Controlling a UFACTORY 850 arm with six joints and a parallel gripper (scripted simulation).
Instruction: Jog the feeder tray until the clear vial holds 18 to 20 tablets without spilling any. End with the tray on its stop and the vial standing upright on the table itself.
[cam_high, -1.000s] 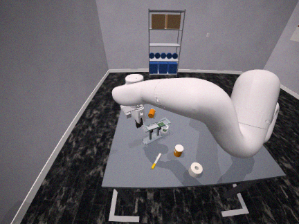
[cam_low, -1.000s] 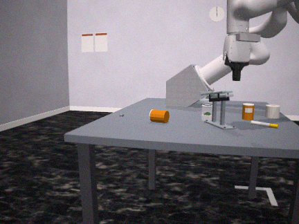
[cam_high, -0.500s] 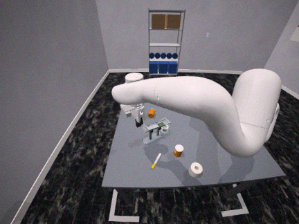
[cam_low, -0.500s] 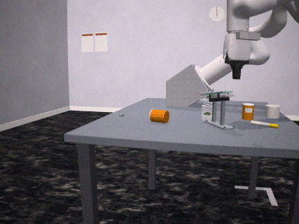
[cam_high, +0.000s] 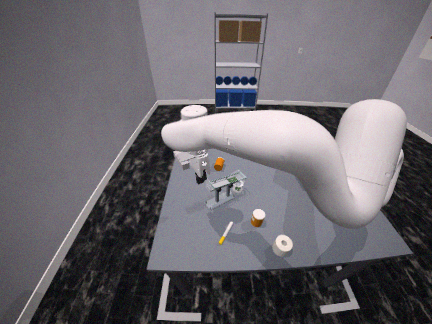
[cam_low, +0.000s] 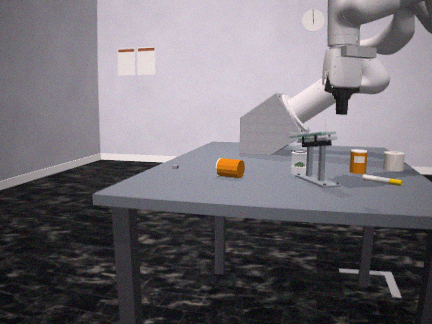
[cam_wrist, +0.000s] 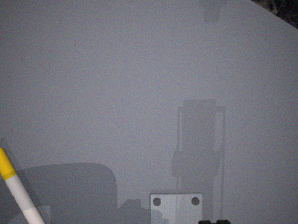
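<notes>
The feeder tray (cam_high: 227, 180) (cam_low: 312, 137) sits on a grey stand whose base plate (cam_high: 218, 202) (cam_low: 320, 180) (cam_wrist: 176, 207) is fixed on the table. Small green tablets lie on the tray. The clear vial (cam_high: 239, 187) (cam_low: 299, 162) stands upright on the table at the tray's end, with some green tablets inside. My gripper (cam_high: 200, 178) (cam_low: 342, 108) is shut and empty. It hangs in the air above the tray's other end and touches nothing. The wrist view shows mostly bare table and shadows.
An orange bottle (cam_high: 219, 163) (cam_low: 230, 167) lies on its side behind the feeder. An upright orange bottle with a white cap (cam_high: 258, 217) (cam_low: 358, 161), a white roll (cam_high: 283, 243) (cam_low: 394, 160) and a white-and-yellow pen (cam_high: 226, 232) (cam_low: 382, 179) (cam_wrist: 15, 187) lie nearer the front edge.
</notes>
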